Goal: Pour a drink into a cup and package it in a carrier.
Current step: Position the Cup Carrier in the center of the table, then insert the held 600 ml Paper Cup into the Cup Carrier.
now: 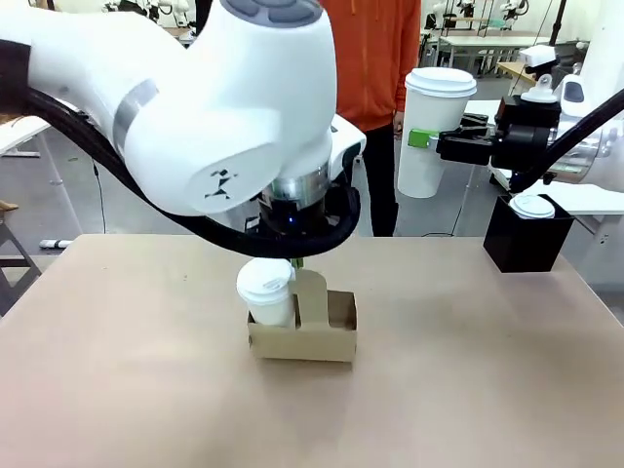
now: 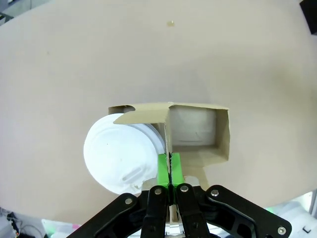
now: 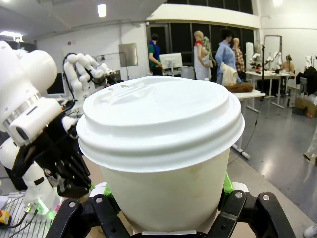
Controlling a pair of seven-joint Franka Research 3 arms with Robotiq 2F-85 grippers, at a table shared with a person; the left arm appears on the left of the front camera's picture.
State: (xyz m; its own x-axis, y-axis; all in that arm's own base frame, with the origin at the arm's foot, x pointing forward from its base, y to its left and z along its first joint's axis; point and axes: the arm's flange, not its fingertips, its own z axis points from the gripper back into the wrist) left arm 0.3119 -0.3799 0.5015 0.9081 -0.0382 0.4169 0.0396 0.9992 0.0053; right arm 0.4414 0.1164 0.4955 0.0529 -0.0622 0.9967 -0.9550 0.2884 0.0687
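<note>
Beige counter (image 1: pixel 127 380) runs across to a person in an orange top (image 1: pixel 370 58) standing at its far edge, with other workbenches behind.

Directly beneath the left hand (image 2: pixel 169 166) sits the brown cardboard carrier (image 2: pixel 223 134). The hand points down at a tilt, and its green pads (image 2: pixel 163 168) are pressed flat together on the top of the carrier's upright central handle (image 1: pixel 312 292), with only the cardboard between them. Just beside those pinching fingers, on one side of the handle, a lidded cup (image 2: pixel 121 156) stands upright in its slot, its white domed lid rising above the carrier wall. The slot on the handle's other side shows its bare cardboard bottom.

The right hand (image 3: pixel 163 198) is raised well above the counter and well apart from the carrier. It is clamped around a second white cup (image 3: pixel 163 148), one finger on each side of the paper wall below the lid. That cup stands upright in the grip, lid on. Below this hand and farther back, a black box holder (image 1: pixel 526 244) rests on the counter with a white lid (image 1: pixel 531 206) showing at its top.
</note>
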